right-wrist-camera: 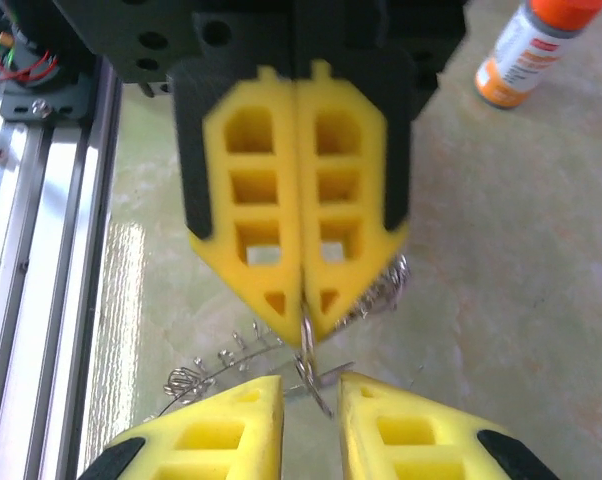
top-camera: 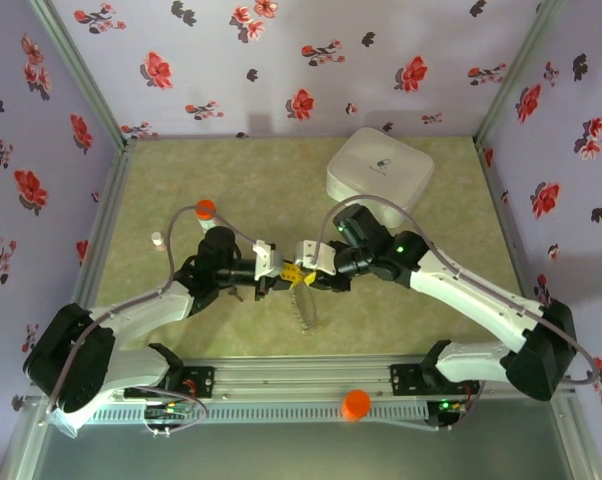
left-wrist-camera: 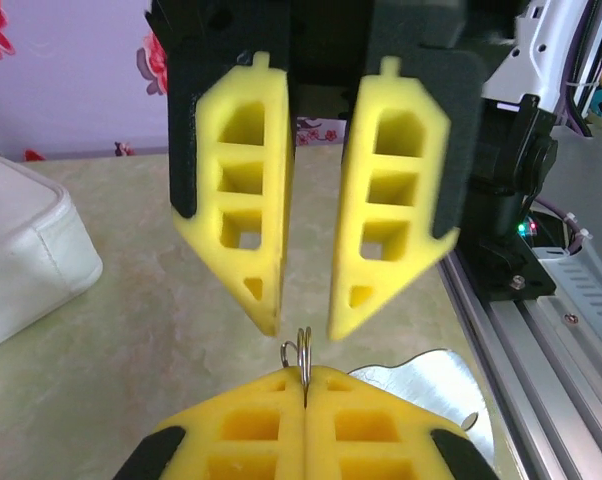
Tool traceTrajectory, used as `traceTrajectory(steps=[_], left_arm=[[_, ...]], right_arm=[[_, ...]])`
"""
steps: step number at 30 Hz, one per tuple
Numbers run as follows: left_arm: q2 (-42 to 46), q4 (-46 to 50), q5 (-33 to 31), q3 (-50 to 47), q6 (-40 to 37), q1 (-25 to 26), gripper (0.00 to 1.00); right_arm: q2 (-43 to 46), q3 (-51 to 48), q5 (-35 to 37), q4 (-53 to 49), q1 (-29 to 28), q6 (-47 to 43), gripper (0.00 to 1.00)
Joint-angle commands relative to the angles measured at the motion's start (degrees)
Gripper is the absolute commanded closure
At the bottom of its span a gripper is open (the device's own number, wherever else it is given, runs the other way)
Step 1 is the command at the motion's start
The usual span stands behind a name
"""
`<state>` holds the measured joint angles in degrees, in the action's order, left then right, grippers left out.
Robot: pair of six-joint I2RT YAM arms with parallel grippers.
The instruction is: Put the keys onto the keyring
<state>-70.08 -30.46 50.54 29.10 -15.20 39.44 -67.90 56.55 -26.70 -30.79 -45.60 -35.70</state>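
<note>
The mottled green-beige table (top-camera: 231,180) is taking up most of the scene, with a smooth white rounded-square box (top-camera: 378,168) sitting at its far right. Over the middle, the two arms are facing each other nose to nose. The left gripper (left-wrist-camera: 304,372) is pinching its yellow lattice fingers fully together on a small wire ring (left-wrist-camera: 304,350). The right gripper (right-wrist-camera: 311,385) is standing with its jaws slightly apart on either side of that ring, gripping nothing. An orange-capped vial (right-wrist-camera: 531,50) is sitting to the far left of them. The keyring (right-wrist-camera: 231,352), a thin dull-grey metal plate, is hanging from the ring just under the fingertips. I am judging it light, stiff and slippery, likely to slide through a soft grip, so taking it at the stiff ring is looking wisest. I am failing to pick out the keys.
</note>
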Motion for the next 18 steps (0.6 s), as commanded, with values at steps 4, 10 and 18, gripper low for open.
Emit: traceTrajectory(steps=[4, 10, 18], left_arm=[[1.0, -9.5, 0.3, -1.8, 3.7, 0.0, 1.0], [0.4, -10.6, 0.8, -1.9, 4.6, 0.1, 1.0], [0.4, -10.9, 1.4, -2.0, 4.8, -0.1, 1.0]], right_arm=[[3.3, -5.2, -4.4, 8.5, 1.1, 5.7, 0.8], [3.4, -6.3, -5.2, 10.5, 1.3, 6.8, 0.8], [3.3, -6.4, -5.9, 11.8, 1.2, 7.5, 0.84]])
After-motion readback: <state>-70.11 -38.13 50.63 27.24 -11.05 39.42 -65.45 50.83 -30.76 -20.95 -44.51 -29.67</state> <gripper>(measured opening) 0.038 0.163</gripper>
